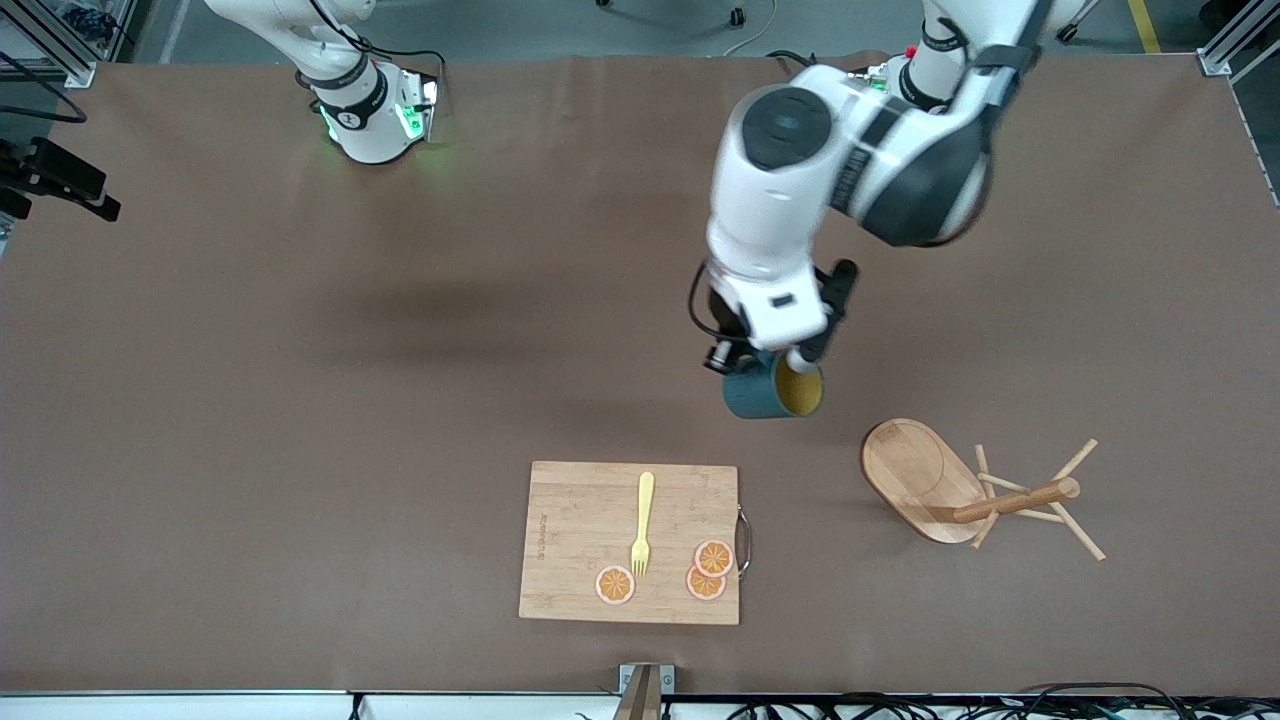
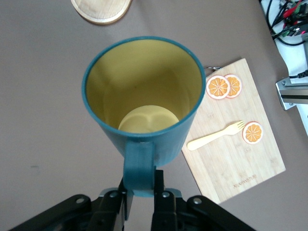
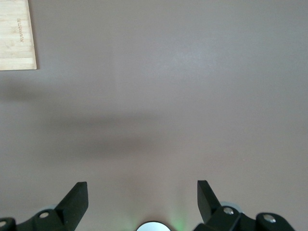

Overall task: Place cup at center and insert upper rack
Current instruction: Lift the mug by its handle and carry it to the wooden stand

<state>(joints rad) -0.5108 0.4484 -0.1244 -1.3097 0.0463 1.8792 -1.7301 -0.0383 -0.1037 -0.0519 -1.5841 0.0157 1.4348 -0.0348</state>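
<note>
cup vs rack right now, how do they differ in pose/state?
The cup is held off the table by its handle in the left gripper; the rack lies tipped on its side on the table, untouched. Cup is teal with a yellow interior; rack is bare light wood.

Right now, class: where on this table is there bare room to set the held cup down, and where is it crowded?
The left pincer holds the cup by its handle, above bare table. Open cloth spreads from there toward the right arm's end, where the right pincer waits open. It is crowded nearer the camera: the cutting board and the tipped upper rack.
</note>
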